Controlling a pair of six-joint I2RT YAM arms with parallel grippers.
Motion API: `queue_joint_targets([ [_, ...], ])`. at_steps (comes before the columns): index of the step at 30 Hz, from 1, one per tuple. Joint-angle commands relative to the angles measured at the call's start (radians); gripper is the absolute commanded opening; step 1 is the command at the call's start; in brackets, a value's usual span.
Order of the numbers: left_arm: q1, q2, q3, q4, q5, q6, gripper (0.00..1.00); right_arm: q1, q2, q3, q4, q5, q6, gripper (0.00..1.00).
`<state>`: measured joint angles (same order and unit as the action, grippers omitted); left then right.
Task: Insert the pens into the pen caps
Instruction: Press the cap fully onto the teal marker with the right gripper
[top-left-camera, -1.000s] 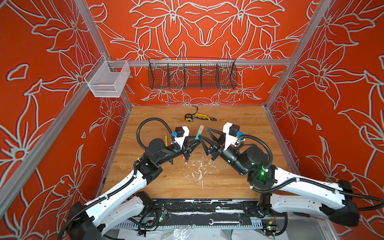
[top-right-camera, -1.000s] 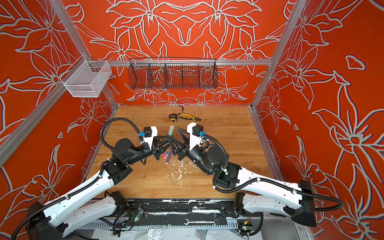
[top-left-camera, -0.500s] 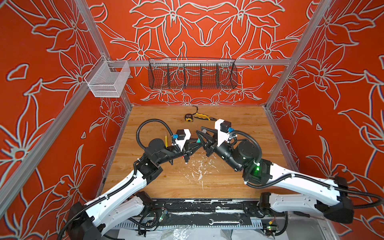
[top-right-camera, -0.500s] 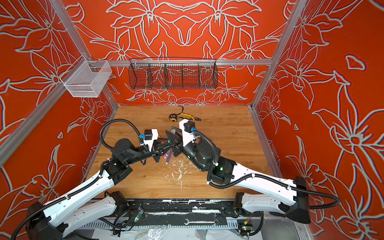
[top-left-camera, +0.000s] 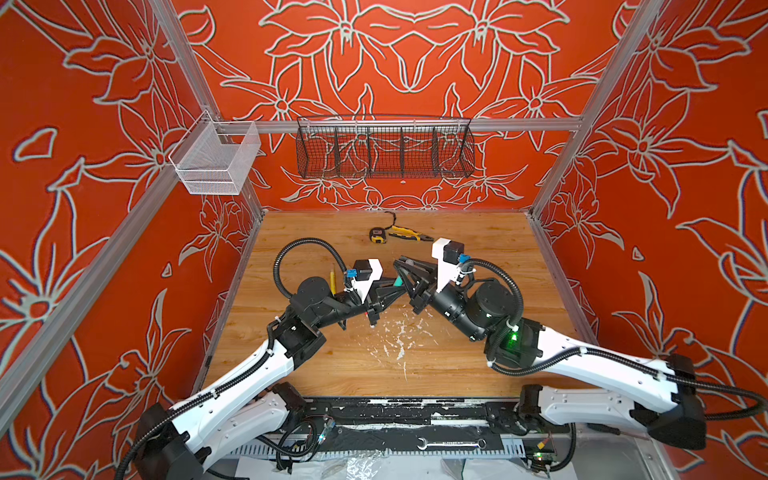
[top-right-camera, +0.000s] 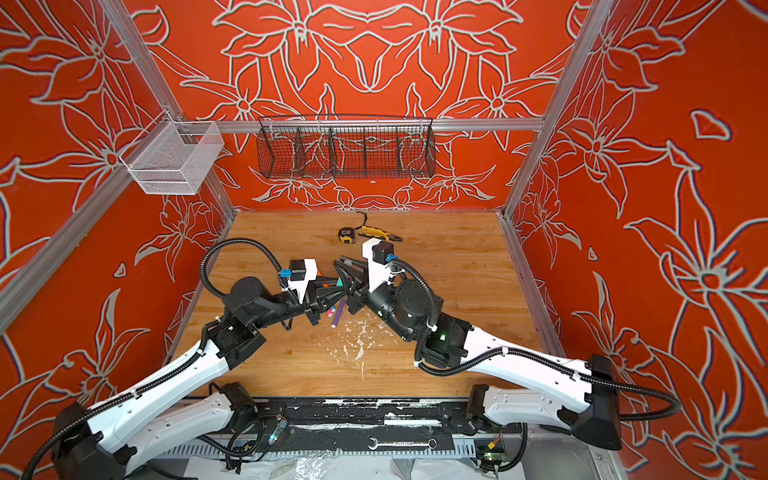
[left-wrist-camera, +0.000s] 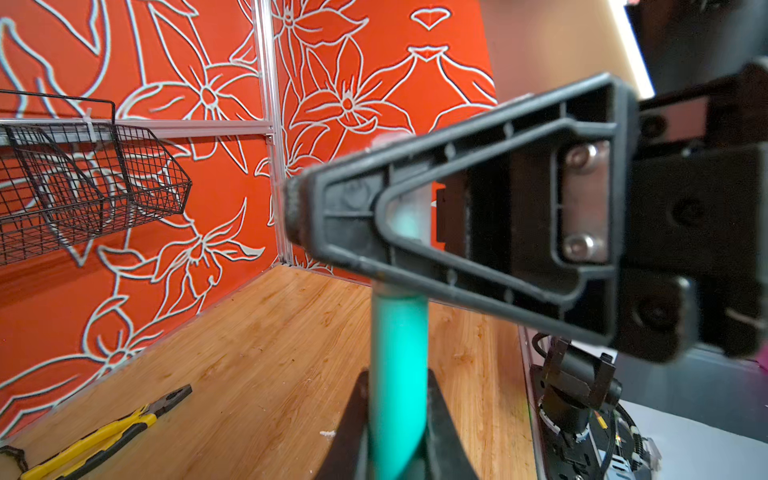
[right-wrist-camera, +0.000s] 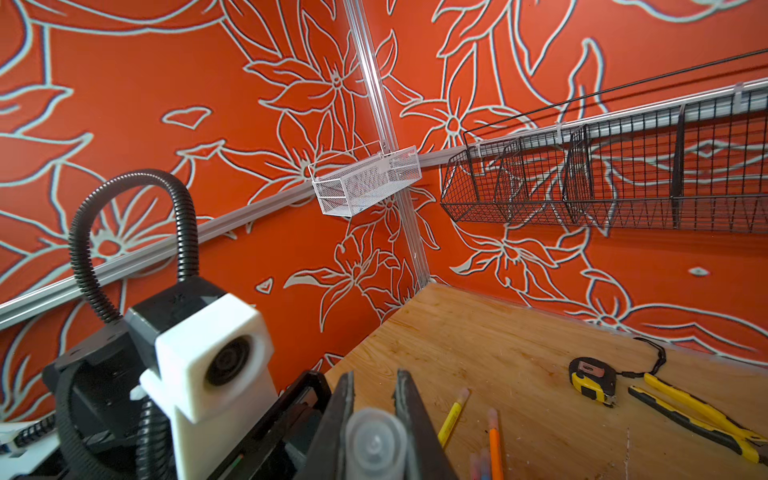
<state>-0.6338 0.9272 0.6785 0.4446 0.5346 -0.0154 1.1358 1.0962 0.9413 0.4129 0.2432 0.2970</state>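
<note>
Left tool (left-wrist-camera: 397, 395) clamps the slim green pen (left-wrist-camera: 399, 340), right tool (right-wrist-camera: 374, 386) the small clear cap (right-wrist-camera: 375, 444); misaligned, it could jam.

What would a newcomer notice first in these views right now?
First, the grippers tip to tip over the middle of the table: the left gripper holds a green pen while the right gripper is shut on a clear cap at its far end. Around them, loud red floral walls, with a black wire basket on the back one and yellow pliers on the table below it.
</note>
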Motion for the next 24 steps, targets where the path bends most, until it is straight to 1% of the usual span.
queue_joint_targets([
  [1, 0.002, 0.025, 0.031, 0.062, -0.048, 0.005, 0.00, 0.030, 0.021, -0.062, -0.042, -0.163, 0.085, 0.00],
  [6, 0.002, 0.051, 0.063, 0.077, -0.137, 0.018, 0.00, 0.063, 0.020, -0.141, -0.064, -0.150, 0.113, 0.00],
  [9, 0.002, 0.099, 0.113, 0.068, -0.171, 0.026, 0.00, 0.079, 0.040, -0.182, -0.058, -0.160, 0.131, 0.00],
  [12, 0.002, 0.121, 0.164, 0.052, -0.199, 0.029, 0.00, 0.110, 0.078, -0.201, -0.044, -0.161, 0.123, 0.00],
  [17, 0.002, 0.130, 0.204, 0.064, -0.262, 0.034, 0.00, 0.162, 0.116, -0.217, -0.025, -0.137, 0.105, 0.00],
  [21, 0.003, 0.119, 0.231, 0.058, -0.348, 0.039, 0.00, 0.176, 0.139, -0.267, 0.046, -0.140, 0.133, 0.00],
  [22, 0.005, 0.113, 0.243, 0.051, -0.377, 0.033, 0.00, 0.176, 0.146, -0.285, 0.073, -0.148, 0.140, 0.00],
  [24, 0.020, 0.106, 0.265, 0.034, -0.397, 0.013, 0.00, 0.177, 0.156, -0.327, 0.148, -0.184, 0.149, 0.00],
])
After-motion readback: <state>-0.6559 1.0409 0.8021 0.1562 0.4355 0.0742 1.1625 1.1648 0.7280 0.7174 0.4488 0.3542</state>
